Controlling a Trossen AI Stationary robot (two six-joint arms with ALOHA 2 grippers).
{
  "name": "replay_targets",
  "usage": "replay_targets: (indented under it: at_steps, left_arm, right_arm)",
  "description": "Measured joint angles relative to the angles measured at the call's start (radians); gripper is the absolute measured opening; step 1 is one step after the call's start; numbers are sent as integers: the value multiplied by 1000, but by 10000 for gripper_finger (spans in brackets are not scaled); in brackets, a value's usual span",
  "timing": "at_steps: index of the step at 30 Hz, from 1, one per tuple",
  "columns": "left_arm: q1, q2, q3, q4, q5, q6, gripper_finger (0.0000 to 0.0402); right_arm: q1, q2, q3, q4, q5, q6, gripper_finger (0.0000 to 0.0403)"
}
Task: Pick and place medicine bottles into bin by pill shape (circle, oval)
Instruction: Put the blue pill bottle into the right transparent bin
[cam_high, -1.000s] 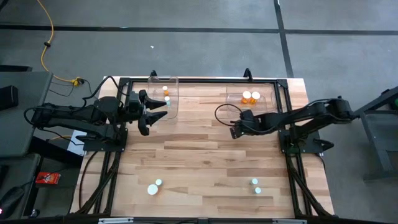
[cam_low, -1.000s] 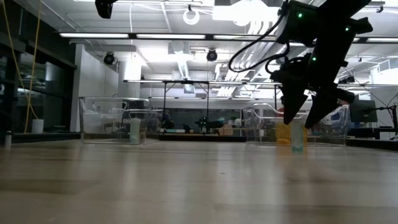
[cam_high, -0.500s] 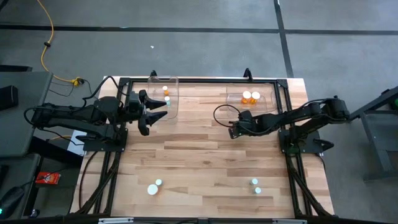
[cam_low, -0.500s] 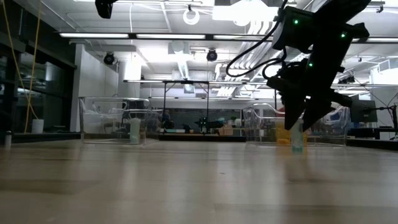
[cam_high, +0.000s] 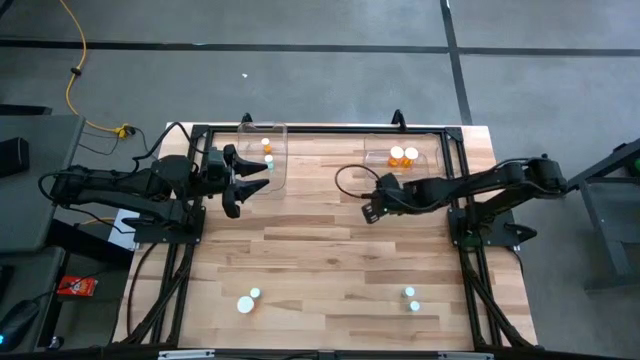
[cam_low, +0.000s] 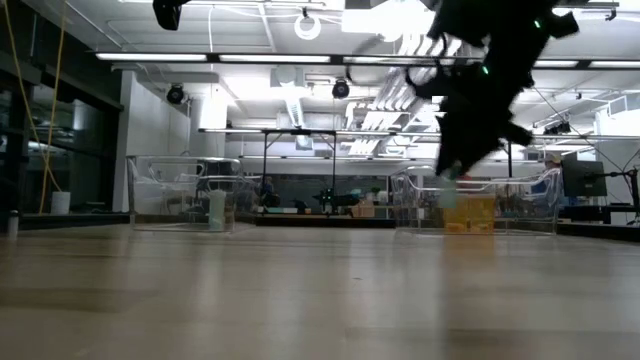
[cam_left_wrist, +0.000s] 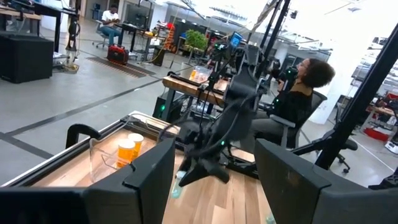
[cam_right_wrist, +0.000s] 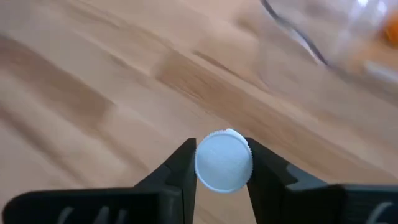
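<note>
High view: The right gripper (cam_high: 368, 211) is extended over the middle of the wooden tabletop (cam_high: 320, 260), in front of the right clear bin (cam_high: 404, 157); what it carries cannot be made out from this camera. Two amber bottles (cam_high: 404, 155) with white caps stand inside that bin. The left gripper (cam_high: 243, 187) waits at the left clear bin (cam_high: 262, 155), fingers spread apart and empty; small bottles (cam_high: 267, 152) sit inside this bin. On the near part of the tabletop, one pair of white-capped bottles (cam_high: 249, 300) stands at left and a second pair (cam_high: 412, 299) at right, well apart from both arms.

Low view: The right gripper (cam_low: 452, 168) hangs above the tabletop in front of the right bin (cam_low: 478, 203), with amber bottles (cam_low: 467, 212) visible through the bin wall. The left bin (cam_low: 185, 193) holds a pale bottle (cam_low: 217, 209).

Left wrist view: The left gripper's two dark fingers (cam_left_wrist: 152, 168) stand wide apart with nothing between them. Beyond them the right arm (cam_left_wrist: 227, 124) reaches over the tabletop, and two amber bottles (cam_left_wrist: 129, 148) stand in the clear bin (cam_left_wrist: 109, 152). A person (cam_left_wrist: 298, 93) sits in the room behind.

Right wrist view: The right gripper (cam_right_wrist: 223, 163) is closed on a medicine bottle (cam_right_wrist: 223, 161), its round white cap clamped between the two fingers (cam_right_wrist: 180, 168), held above the bare wood. The bin's clear edge (cam_right_wrist: 323, 34) shows beyond.
</note>
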Motion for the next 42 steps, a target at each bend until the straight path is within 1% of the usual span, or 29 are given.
replay_targets:
  at_steps: [6,11,14,19,22,27,30,36,42]
  left_arm:
    - [-10,59,1,-3,18,10,211]
    - [-19,181,1,-2,25,21,214]
    - [-18,269,5,9,67,6,223]
    - [-18,430,73,10,104,17,252]
    - [-18,516,133,9,105,36,276]
    - [-17,637,225,12,107,62,310]
    - [-17,696,274,12,124,63,319]
    - [-17,775,340,46,165,81,321]
    - [-17,780,359,71,160,96,319]
  right_arm:
    - [1,-3,170,25,-22,-241,100]
    - [1,-2,281,79,-72,-402,100]
    - [2,-2,320,115,-113,-469,100]
    - [19,-2,336,200,-163,-537,101]
    - [34,-1,336,225,-184,-562,101]
    - [58,-1,336,229,-193,-588,101]
    - [71,-1,336,233,-196,-592,101]
    - [96,-1,336,243,-228,-624,101]
    - [112,-1,336,247,-230,-632,101]
